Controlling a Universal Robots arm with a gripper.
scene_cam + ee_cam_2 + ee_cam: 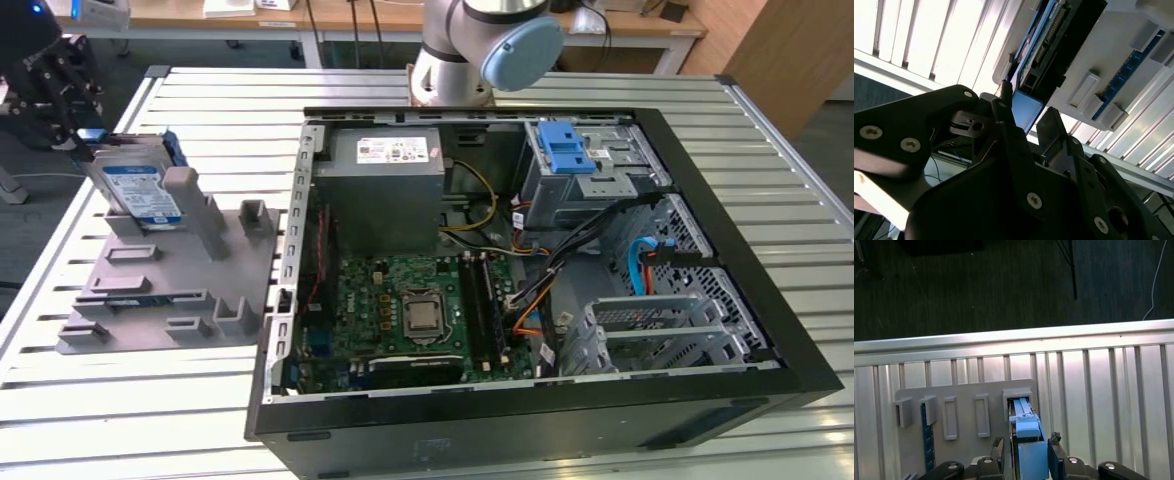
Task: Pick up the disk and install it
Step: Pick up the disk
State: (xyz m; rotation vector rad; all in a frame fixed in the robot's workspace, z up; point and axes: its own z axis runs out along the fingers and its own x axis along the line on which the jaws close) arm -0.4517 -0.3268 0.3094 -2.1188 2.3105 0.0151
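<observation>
The disk (140, 190) is a silver drive with a white-and-blue label in a blue carrier. It stands on edge in a slot of the grey holder (160, 290) at the exterior view's left. My gripper (83, 140) hangs at the disk's far upper end. In the first wrist view the gripper (1026, 442) is open, its fingers (999, 446) on either side of the blue carrier end of the disk (1026, 425), with a thin gap on one side. The second wrist view shows the gripper (1026, 107) flanking that same blue end of the disk (1049, 45), which still sits in the holder (1114, 55).
An open computer case (747, 390) lies at the centre and right of the slatted table (160, 420). Inside are the motherboard (414, 310), a grey power supply (387, 170) and a metal drive cage with a blue latch (567, 150). The arm's base (467, 50) stands behind the case.
</observation>
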